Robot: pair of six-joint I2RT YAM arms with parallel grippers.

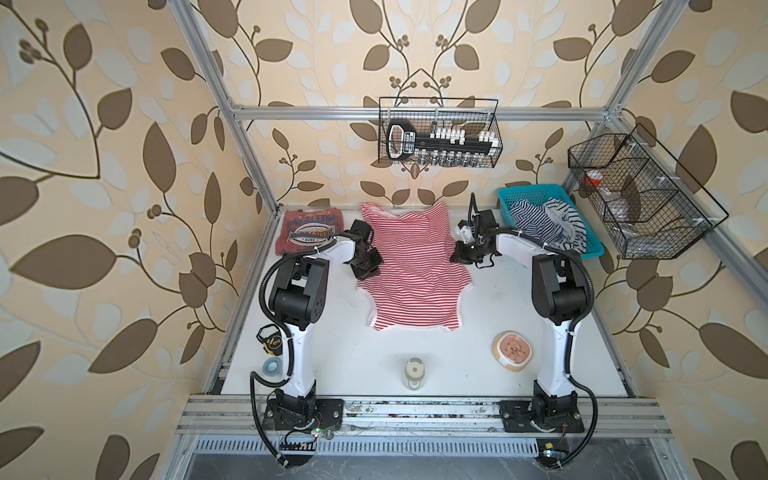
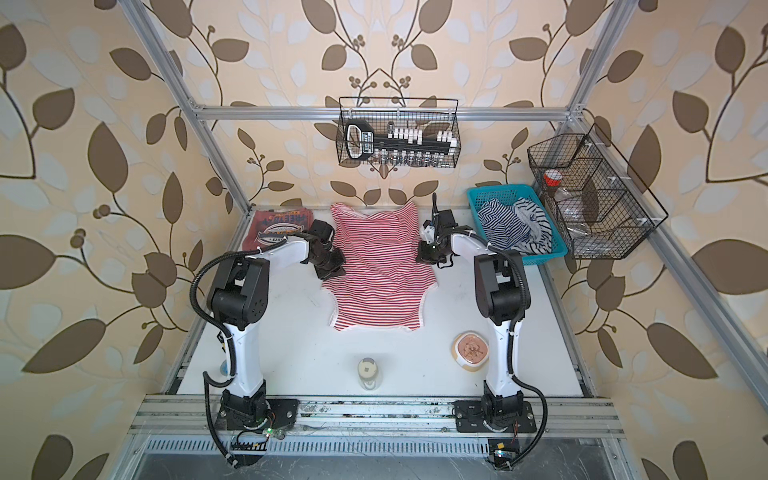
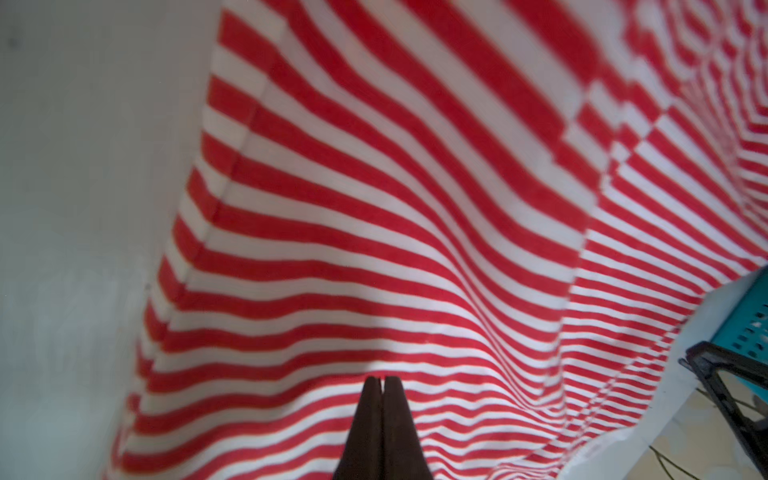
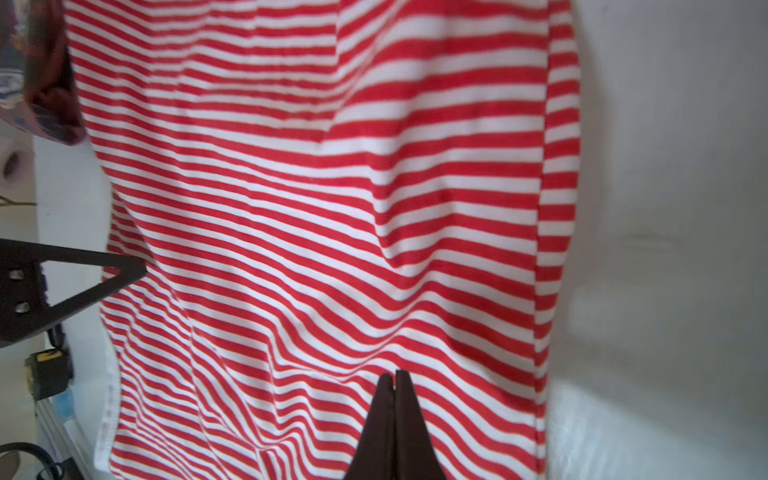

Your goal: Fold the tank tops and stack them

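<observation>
The red-and-white striped tank top (image 1: 415,266) (image 2: 380,266) lies spread open in the middle of the white table, hem toward the back wall. My left gripper (image 1: 368,270) (image 3: 383,378) is at its left side edge, shut, with the striped cloth (image 3: 415,208) puckering at the tips. My right gripper (image 1: 457,255) (image 4: 394,374) is at its right side edge, also shut, and folds in the cloth (image 4: 311,208) run to its tips. The brick-red tank top (image 1: 309,232) (image 2: 278,230) with the 1973 print lies folded at the back left corner.
A teal basket (image 1: 552,195) at the back right holds navy-striped cloth (image 1: 540,220). Near the front stand a clear jar (image 1: 415,372) and a bowl (image 1: 513,348). A tape measure (image 1: 270,338) and tape roll (image 1: 270,368) lie by the left arm. Two wire baskets (image 1: 440,133) hang on the frame.
</observation>
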